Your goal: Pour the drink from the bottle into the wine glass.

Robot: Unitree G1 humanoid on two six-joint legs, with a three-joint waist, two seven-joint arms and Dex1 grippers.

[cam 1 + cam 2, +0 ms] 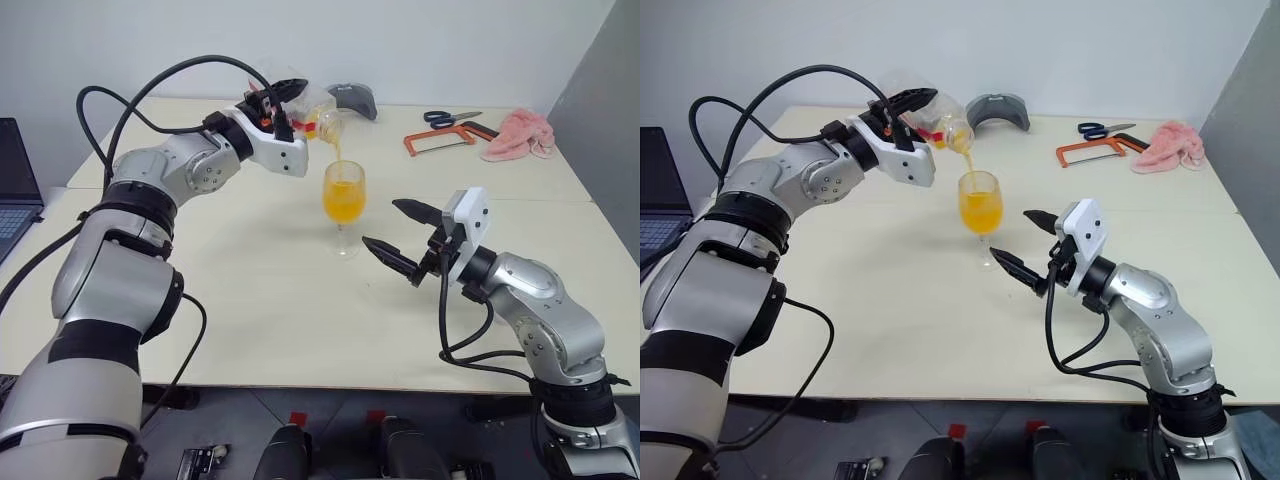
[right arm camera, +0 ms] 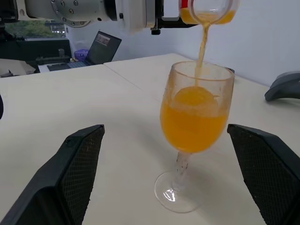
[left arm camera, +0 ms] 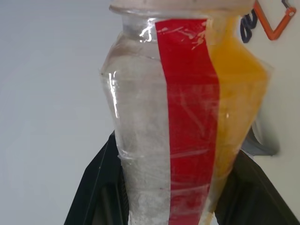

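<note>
Setting: pale table (image 1: 250, 320) against a plain wall; all positions below are given relative to the wine glass.
Wine glass: wine glass (image 1: 343, 205) stands upright on its foot near the table centre, bowl more than half full.
Drink: the drink (image 2: 193, 123) fills about two-thirds of the bowl, and a thin stream (image 2: 202, 46) falls from the bottle mouth into it.
Bottle: the bottle (image 1: 930, 118) hangs above and just behind the glass on the robot's left side, tipped mouth-down over the rim, cap off; some liquid remains in its lower side.
Left gripper: left gripper (image 1: 272, 108) has its jaws clamped on the bottle body, across the label strip.
Right gripper: right gripper (image 1: 396, 234) hovers just beside the glass on the robot's right, near stem level, jaws spread wide and holding nothing, clear of the glass.
Background items: a saw (image 1: 440, 138), scissors (image 1: 450, 118) and a pink cloth (image 1: 519, 133) lie well beyond the glass, far right.
Handling, bottle: thin plastic, light and getting lighter; it likely dents under pressure, so grip mid-body with moderate force.
Handling, glass: rigid, fragile, smooth and top-heavy when filled; judged best steadied at the stem or low on the bowl.
Risk: a nudge to the rim could tip it.
</note>
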